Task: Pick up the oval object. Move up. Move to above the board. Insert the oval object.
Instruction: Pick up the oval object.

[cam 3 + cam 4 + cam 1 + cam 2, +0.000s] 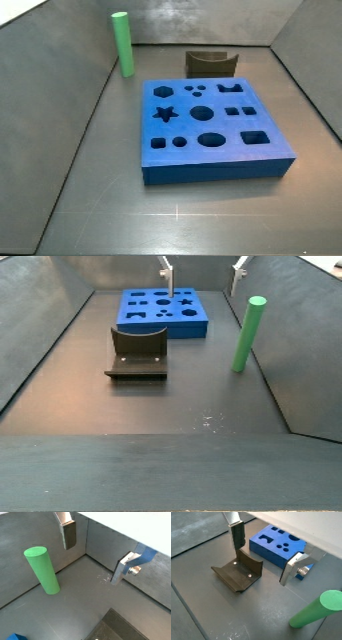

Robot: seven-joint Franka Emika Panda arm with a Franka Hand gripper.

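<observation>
Bright green round-ended rod [247, 334] upright right of frame. Thick blue holed block [160, 311] upper centre. Gripper [203, 266] at top edge, wide open, empty.

**Gripper high above the floor, green rod upright by the right wall**

From this side camera I see only the two silver finger plates of my gripper [203, 269], poking in at the upper edge and spread well apart with nothing between them. Farther back sits the thick blue square board [166, 311], its top cut with a star, circles and squares. Nearer the camera than the board, below the gripper and slightly to its left, stands the dark L-shaped fixture [138, 353]. The long bright green rod [247, 334] stands upright, right of the gripper, near the wall of the grey bin floor [160, 401].
</observation>
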